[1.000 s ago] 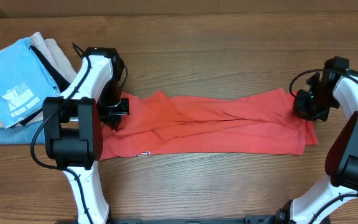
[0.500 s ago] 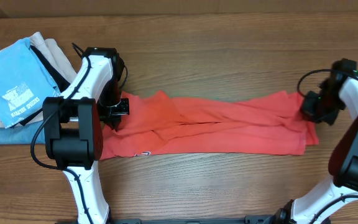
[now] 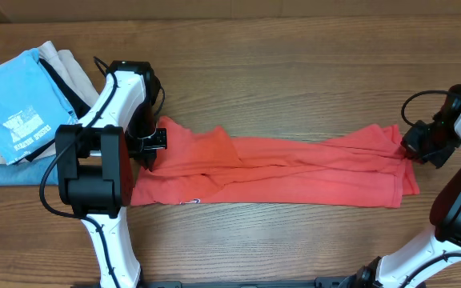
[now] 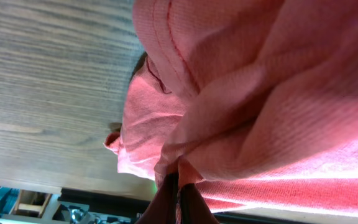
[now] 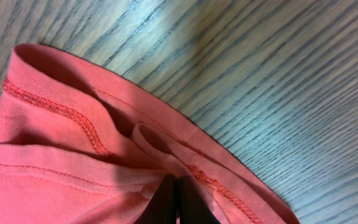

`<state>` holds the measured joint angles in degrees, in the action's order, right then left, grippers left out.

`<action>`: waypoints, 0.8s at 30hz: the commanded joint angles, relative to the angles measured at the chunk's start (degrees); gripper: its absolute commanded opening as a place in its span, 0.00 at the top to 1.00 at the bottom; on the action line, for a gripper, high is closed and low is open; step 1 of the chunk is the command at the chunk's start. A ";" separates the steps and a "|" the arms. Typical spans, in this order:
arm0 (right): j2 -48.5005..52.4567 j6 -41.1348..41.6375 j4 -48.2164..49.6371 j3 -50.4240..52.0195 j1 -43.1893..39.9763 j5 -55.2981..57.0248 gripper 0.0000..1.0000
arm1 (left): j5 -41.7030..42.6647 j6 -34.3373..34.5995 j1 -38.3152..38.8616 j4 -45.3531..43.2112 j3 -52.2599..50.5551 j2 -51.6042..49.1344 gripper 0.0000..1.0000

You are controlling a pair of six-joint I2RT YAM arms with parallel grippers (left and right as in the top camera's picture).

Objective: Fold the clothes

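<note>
L end effector (image 3: 149,152), R end effector (image 3: 411,150) — each pinching red tee (image 3: 286,170).

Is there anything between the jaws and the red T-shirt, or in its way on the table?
Nothing visible does. Both jaws are shut on the red T-shirt, one at each end. The folded pile lies apart, beyond the left arm.

The red T-shirt (image 3: 278,164) is matt, finely knitted cloth with stitched hems; the table (image 3: 294,72) is grained wood, faintly glossy.
</note>
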<state>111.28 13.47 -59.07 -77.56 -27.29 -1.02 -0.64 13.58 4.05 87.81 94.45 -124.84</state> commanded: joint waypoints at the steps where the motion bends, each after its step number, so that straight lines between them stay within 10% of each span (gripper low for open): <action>1: -0.04 -0.02 0.28 -1.49 0.46 1.38 0.96 | -0.20 -0.39 -0.28 1.29 -0.22 1.53 0.96; 24: -0.04 -0.39 0.09 -1.46 0.46 1.36 0.96 | 15.96 -7.80 -0.33 -0.31 2.80 7.23 0.96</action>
<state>111.28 13.45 -59.22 -77.58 -26.85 -1.02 13.58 7.22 4.03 86.28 95.61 -121.30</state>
